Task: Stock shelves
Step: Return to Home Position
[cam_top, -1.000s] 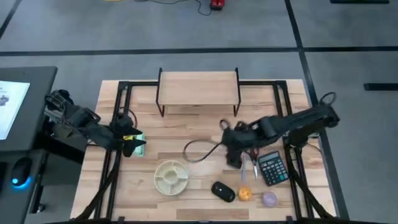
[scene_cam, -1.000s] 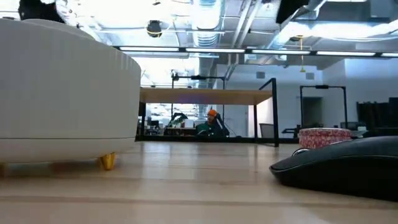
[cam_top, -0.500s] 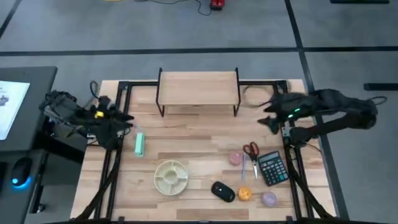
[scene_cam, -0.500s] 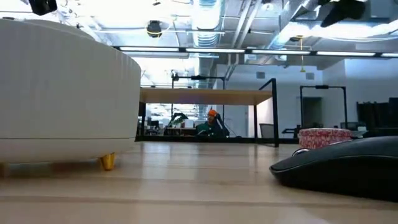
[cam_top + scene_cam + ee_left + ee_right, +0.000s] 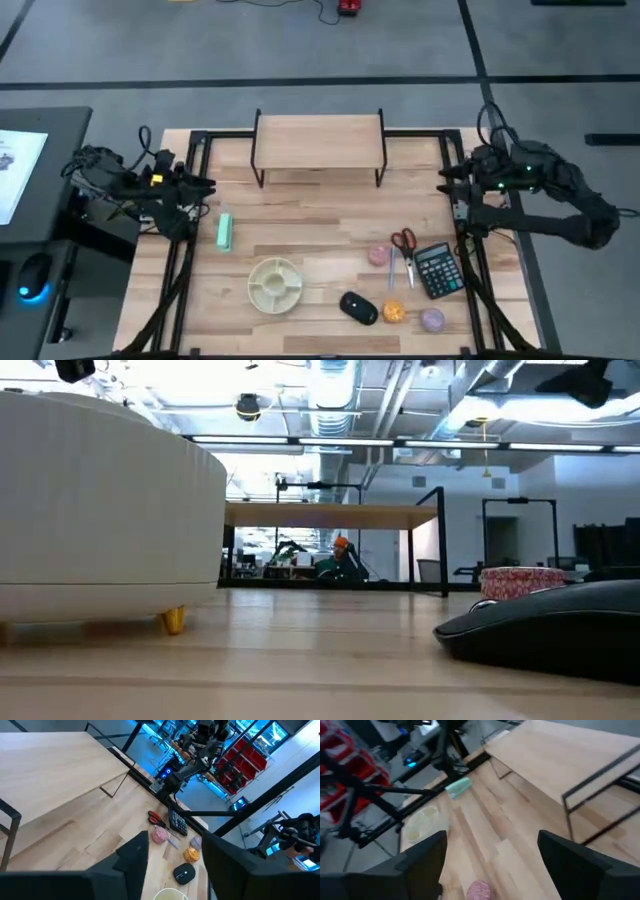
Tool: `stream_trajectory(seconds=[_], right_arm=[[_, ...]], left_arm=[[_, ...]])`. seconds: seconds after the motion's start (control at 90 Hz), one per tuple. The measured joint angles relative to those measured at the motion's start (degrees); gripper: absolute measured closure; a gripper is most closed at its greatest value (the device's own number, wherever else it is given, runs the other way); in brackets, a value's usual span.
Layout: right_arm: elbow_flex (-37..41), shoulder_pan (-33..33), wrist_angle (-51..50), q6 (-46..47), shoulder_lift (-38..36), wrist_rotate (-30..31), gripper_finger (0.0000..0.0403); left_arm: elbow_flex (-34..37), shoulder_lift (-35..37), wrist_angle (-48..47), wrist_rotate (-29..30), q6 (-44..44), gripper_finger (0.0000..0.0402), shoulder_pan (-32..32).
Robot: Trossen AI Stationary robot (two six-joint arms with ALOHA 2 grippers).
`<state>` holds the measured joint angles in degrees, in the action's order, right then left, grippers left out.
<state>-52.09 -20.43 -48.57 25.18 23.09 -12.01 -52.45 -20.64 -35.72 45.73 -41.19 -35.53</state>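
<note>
Nearest, at the table's (image 5: 330, 215) front edge: black mouse (image 5: 359, 307), orange obj. (image 5: 394, 312), purple obj. (image 5: 432, 320). Just behind, a pale divided dish (image 5: 275, 282) sits to the L, w/ calculator (image 5: 436, 270), red-handled scissors (image 5: 404, 243) & pink round item (image 5: 378, 255) to the R; green block (image 5: 225, 230) lies further L. Mid-depth, L gripper (image 5: 203, 184) hangs over the L frame rail, fingers apart, holding nothing; R gripper (image 5: 447, 180) hangs over the R rail, fingers spread wide, nothing between them. Farthest, the shelf (image 5: 319, 141) stands upright at the table's far centre, well apart from the other items.
</note>
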Motion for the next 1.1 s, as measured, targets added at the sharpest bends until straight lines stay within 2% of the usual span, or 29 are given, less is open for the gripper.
stream_trajectory(seconds=[0.122,0.333,0.411,0.567,0.644,0.744,0.833,0.978,1.1], right_arm=[[3.3,-2.2,0.7,-1.5,-2.4,-3.8,0.0101],[5.0,-4.8,0.9,-5.1,-8.1,-4.6,0.0118],[5.0,-4.9,0.7,-5.2,-10.7,-4.6,0.0126],[5.1,-4.8,-0.6,-3.8,-13.8,-3.2,0.0137],[6.5,-4.7,0.2,-2.6,-14.8,-3.1,0.0142],[9.3,-4.7,1.3,-1.2,-15.5,-3.2,0.0150],[10.9,-4.7,1.9,-1.1,-15.4,-3.2,0.0160],[12.7,-4.7,4.9,-1.4,-15.5,-3.9,0.0177],[12.8,-4.7,4.5,-1.7,-15.6,-4.1,0.0195]], left_arm=[[1.5,0.3,4.1,2.0,2.9,0.0295,0.0],[6.5,2.7,12.1,4.7,4.8,0.0367,0.0],[10.0,3.1,18.8,5.0,4.9,0.0392,0.3],[17.1,1.7,35.1,4.5,10.4,0.0398,2.3],[18.8,0.6,38.4,6.9,15.2,0.0401,3.7],[17.9,1.1,37.5,8.4,20.2,0.0401,4.7],[15.2,3.1,32.1,8.2,20.8,0.0402,4.7],[11.6,6.8,19.9,7.2,16.7,0.0402,4.7],[11.5,9.4,15.3,4.1,12.8,0.0402,4.7]])
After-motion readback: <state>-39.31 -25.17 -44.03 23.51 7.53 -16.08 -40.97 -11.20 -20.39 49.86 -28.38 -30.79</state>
